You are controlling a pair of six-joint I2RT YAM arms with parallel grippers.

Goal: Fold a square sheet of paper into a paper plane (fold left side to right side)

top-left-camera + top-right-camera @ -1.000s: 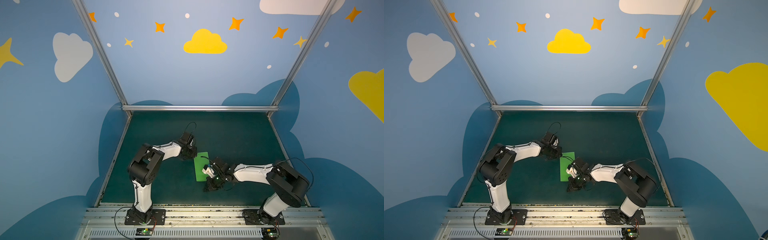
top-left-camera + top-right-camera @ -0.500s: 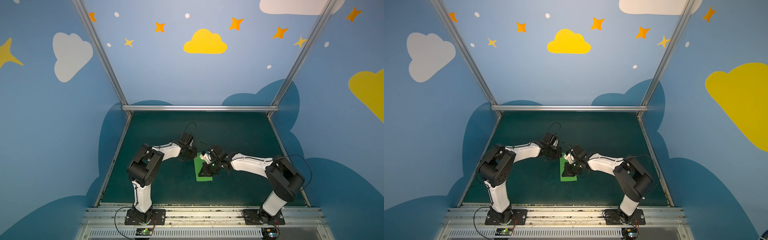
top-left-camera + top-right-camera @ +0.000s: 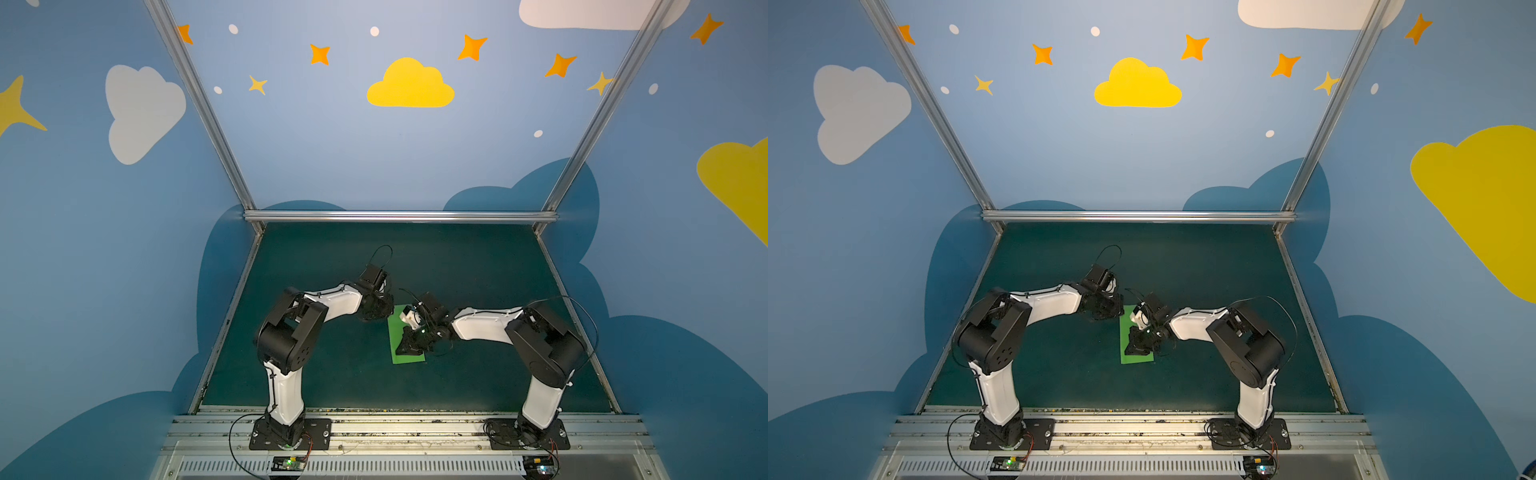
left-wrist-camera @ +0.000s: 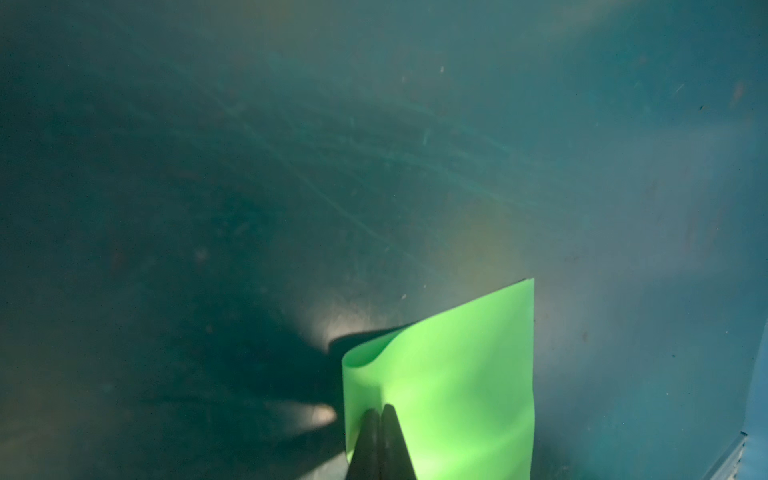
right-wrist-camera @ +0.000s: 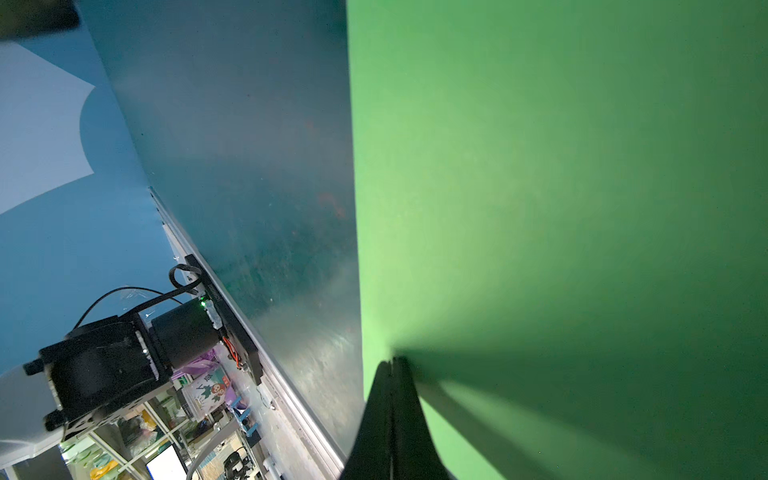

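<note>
The square sheet of paper (image 3: 409, 358) (image 3: 1137, 360) is bright green and lies on the mat folded into a narrow rectangle. No paper plane is in view. My left gripper (image 3: 387, 315) (image 3: 1116, 316) is shut, its tips (image 4: 380, 409) resting on the sheet's far left corner. The paper (image 4: 457, 374) bulges up at the fold beside them. My right gripper (image 3: 405, 351) (image 3: 1133, 351) is also shut, its tips (image 5: 395, 360) pressed on the sheet (image 5: 540, 208) close to its left long edge, toward the near end.
The dark teal mat (image 3: 478, 270) is enclosed by blue walls with metal posts and a rear rail (image 3: 399, 216). A metal base rail (image 3: 395, 428) with both arm mounts runs along the front edge.
My right arm swung from the mat at the sheet's near right side onto the sheet, and its tips now press near the left edge. The left gripper stayed on the far corner.
</note>
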